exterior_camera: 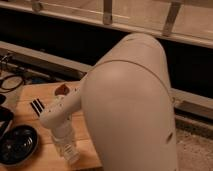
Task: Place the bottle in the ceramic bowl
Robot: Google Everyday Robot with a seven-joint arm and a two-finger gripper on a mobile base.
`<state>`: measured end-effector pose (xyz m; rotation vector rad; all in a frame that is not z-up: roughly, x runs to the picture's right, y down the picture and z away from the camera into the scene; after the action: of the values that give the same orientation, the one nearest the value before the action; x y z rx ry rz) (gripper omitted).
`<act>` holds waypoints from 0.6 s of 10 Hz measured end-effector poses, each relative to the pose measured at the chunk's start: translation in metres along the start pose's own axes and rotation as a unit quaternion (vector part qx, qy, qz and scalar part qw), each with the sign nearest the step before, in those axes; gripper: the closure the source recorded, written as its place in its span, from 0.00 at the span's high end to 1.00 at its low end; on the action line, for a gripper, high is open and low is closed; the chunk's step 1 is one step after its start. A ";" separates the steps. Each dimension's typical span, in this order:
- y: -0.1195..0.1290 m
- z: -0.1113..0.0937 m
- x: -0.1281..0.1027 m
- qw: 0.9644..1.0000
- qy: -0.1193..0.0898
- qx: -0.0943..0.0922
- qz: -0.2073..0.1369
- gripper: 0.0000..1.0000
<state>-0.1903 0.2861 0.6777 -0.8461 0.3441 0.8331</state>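
My white arm fills the middle and right of the camera view. Its wrist reaches down to the lower left, and the gripper at its end is shut on the bottle. The bottle is small, translucent, whitish and ribbed, and it is tilted in line with the wrist, low over the wooden table. The ceramic bowl, black and glossy, sits on the table at the lower left. It lies left of the bottle, with a gap between them.
A black-and-white striped flat item lies on the table above the bowl. A small brown object sits behind the wrist. Black cables lie at the far left. A dark ledge and a railing run along the back.
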 end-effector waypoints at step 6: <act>0.016 -0.038 -0.019 0.997 -0.053 0.007 -0.061 0.02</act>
<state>-0.2126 0.2534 0.6560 -0.7980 0.2030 0.7574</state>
